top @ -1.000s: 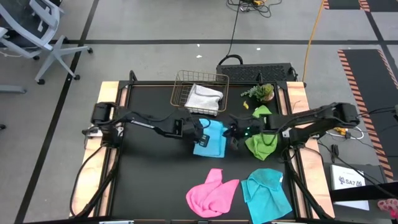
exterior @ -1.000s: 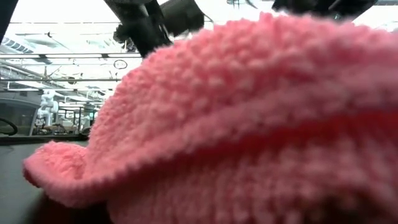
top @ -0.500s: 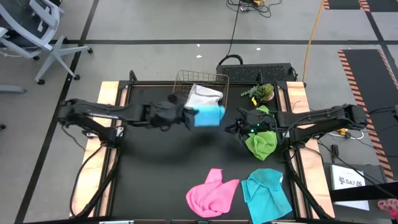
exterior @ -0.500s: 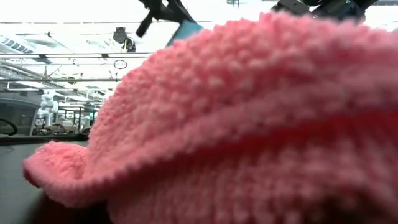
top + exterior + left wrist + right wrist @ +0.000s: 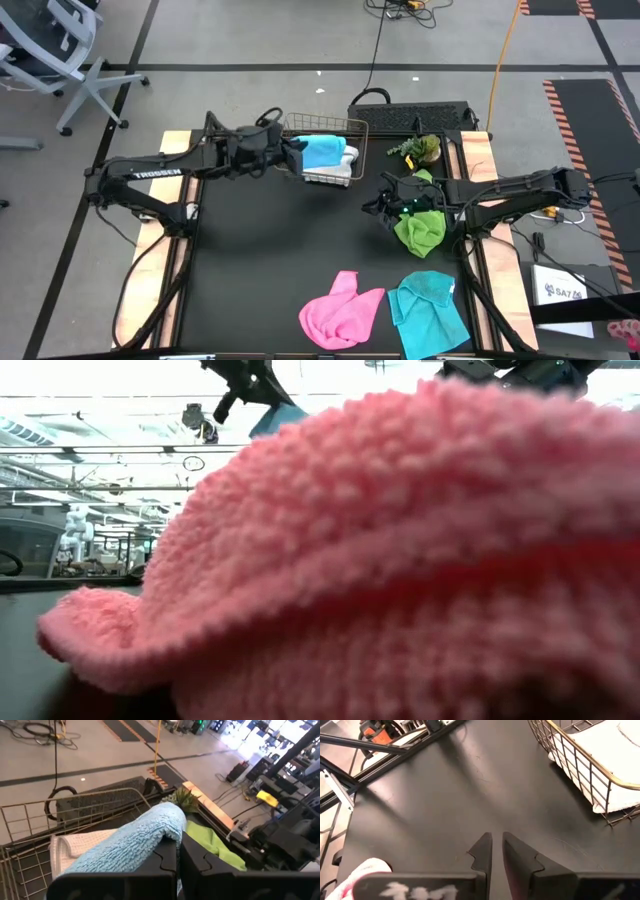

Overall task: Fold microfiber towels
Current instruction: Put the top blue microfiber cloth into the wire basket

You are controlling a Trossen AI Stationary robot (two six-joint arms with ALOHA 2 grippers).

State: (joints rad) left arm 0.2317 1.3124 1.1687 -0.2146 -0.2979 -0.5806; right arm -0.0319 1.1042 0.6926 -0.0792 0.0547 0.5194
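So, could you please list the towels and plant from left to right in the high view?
Folded blue towel held over the basket → pink towel → lime green towel, small plant and flat blue towel, too close across to order.

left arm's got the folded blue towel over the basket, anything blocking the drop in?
Nothing visible does. The left gripper is shut on the blue towel directly above the open-topped wire basket. Only the white towel already lies inside, so the blue one would land on it.

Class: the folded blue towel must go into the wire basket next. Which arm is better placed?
The left. Its end effector already grips the blue towel over the basket; the right end effector is empty.
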